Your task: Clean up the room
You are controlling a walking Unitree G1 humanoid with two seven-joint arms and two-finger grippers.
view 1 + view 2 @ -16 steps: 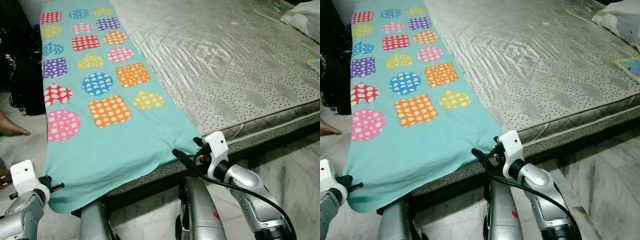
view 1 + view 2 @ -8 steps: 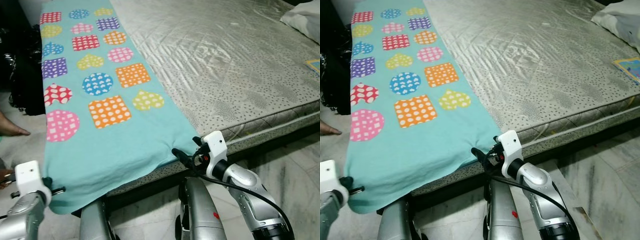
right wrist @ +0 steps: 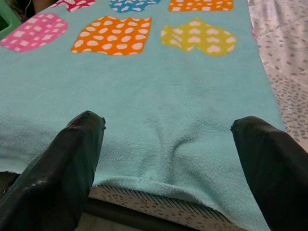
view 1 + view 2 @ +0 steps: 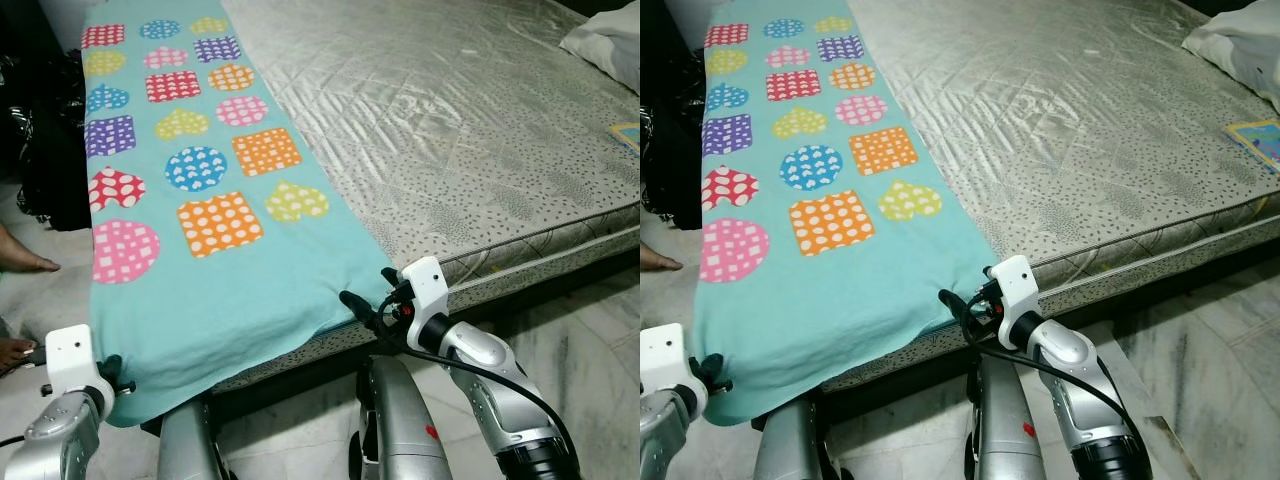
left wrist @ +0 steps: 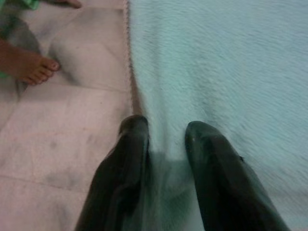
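Standing at the foot of the bed, I look down on a turquoise blanket printed with dotted squares, circles and hearts. It lies flat along the left strip of the mattress, and its near edge hangs over the mattress's front edge toward me.

My left gripper is at the blanket's near left corner, low and beside the bed. Through the left wrist camera my two black fingers stand close together with the turquoise fleece lying loose between them, so I am not yet pinching the corner. Beside the blanket's edge there I see pale floor tiles and a person's bare foot; the same foot shows at the left margin of the head view, on the floor next to the bed.

My right gripper is at the blanket's near right corner, just off the mattress edge. In the right wrist camera my fingers are spread wide apart, one on each side of the hem, with the blanket's edge and the speckled side of the mattress between them; they hold nothing.

A white pillow lies at the far right corner of the bed, well apart from the blanket.
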